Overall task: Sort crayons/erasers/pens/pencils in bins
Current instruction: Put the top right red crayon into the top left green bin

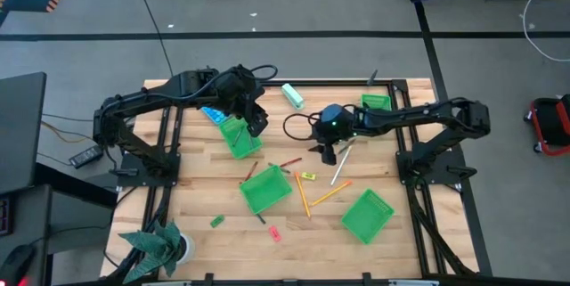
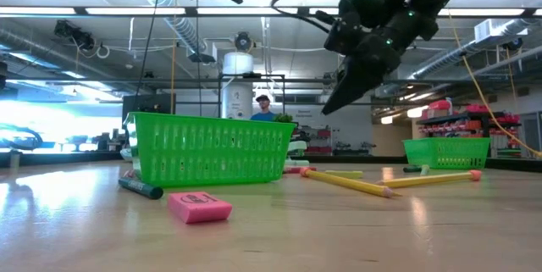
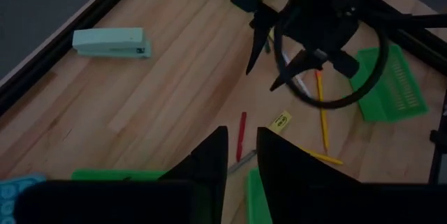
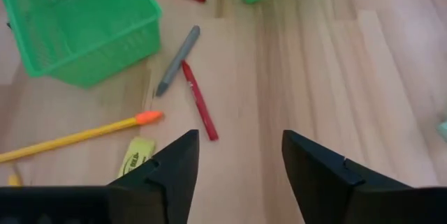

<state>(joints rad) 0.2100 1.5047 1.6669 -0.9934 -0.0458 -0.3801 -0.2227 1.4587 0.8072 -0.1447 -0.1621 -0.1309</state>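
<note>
R gripper [image 4: 241,165] hangs above mid-table w/ fingers spread wide, nothing between them. Just ahead lie a red crayon [image 4: 200,100] and a grey pen [image 4: 177,61], tips nearly touching, long axes running roughly away from the gripper; R arm looks nearer. L gripper [image 3: 241,155], fingers nearly closed, empty, hangs over a green bin [image 1: 240,136]. Wood table [image 1: 196,192] still strewn w/ pencils; big room behind.

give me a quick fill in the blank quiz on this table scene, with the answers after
1. The right tool hangs over the table with its fingers ____.
2. The plastic bins are all coloured ____.
3. In the low view, the eraser nearest the camera is ____.
4. The number of bins on the table is ____.

Answers: open; green; pink; four
</note>
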